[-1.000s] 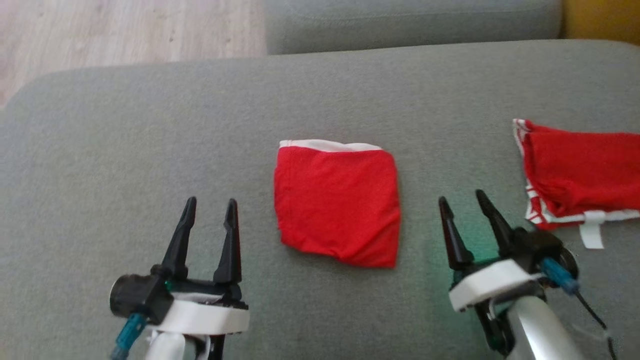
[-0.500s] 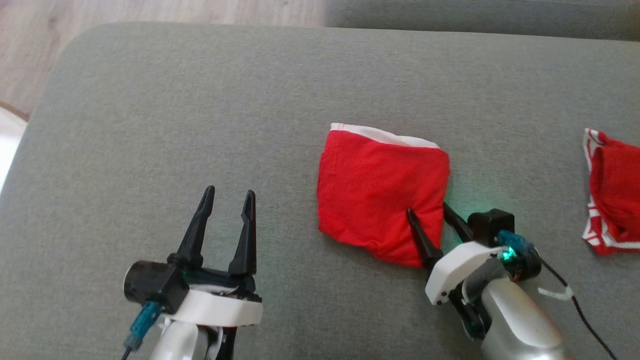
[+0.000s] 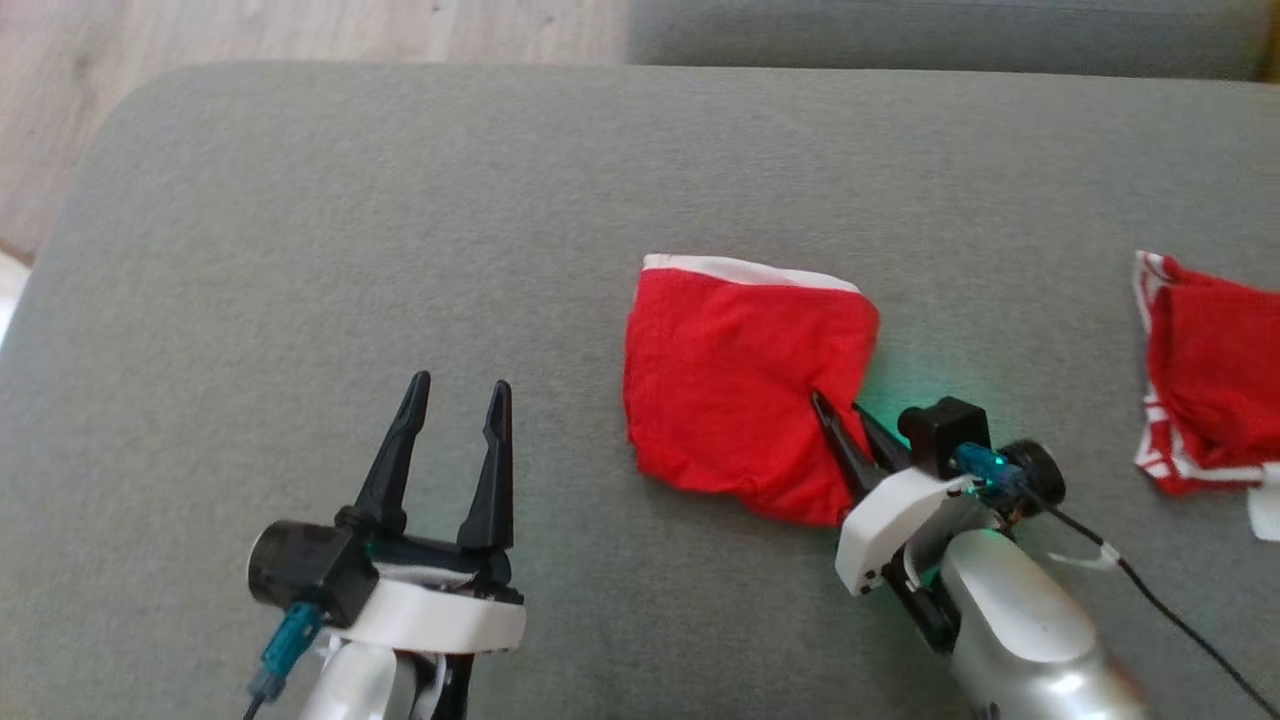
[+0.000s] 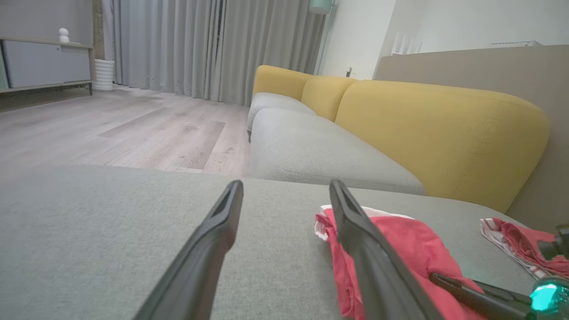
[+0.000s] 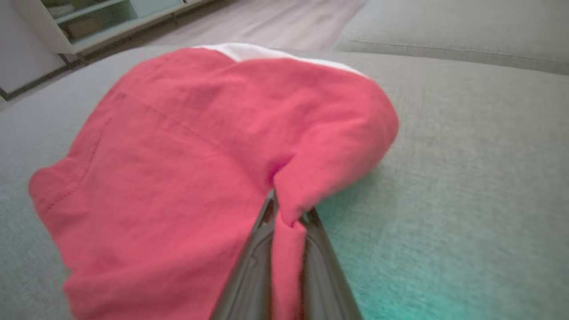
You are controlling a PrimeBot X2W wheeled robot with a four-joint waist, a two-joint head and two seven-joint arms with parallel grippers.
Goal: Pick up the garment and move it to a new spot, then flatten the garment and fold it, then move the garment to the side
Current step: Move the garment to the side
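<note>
The folded red garment with a white band along its far edge lies mid-cushion on the grey sofa seat. My right gripper is shut on the garment's right near edge; in the right wrist view the red cloth is pinched between the two dark fingers and bulges upward. My left gripper stands open over bare cushion to the garment's left, holding nothing. The left wrist view shows the garment just right of its open fingers.
A second red garment with white stripes lies at the cushion's right edge. Wooden floor lies beyond the cushion's far left corner. Another grey seat and yellow back cushions stand behind.
My right gripper's fingers have closed together on the garment's right near edge, and that edge has bunched up. The left gripper has stayed put. The camera shifted slightly.
</note>
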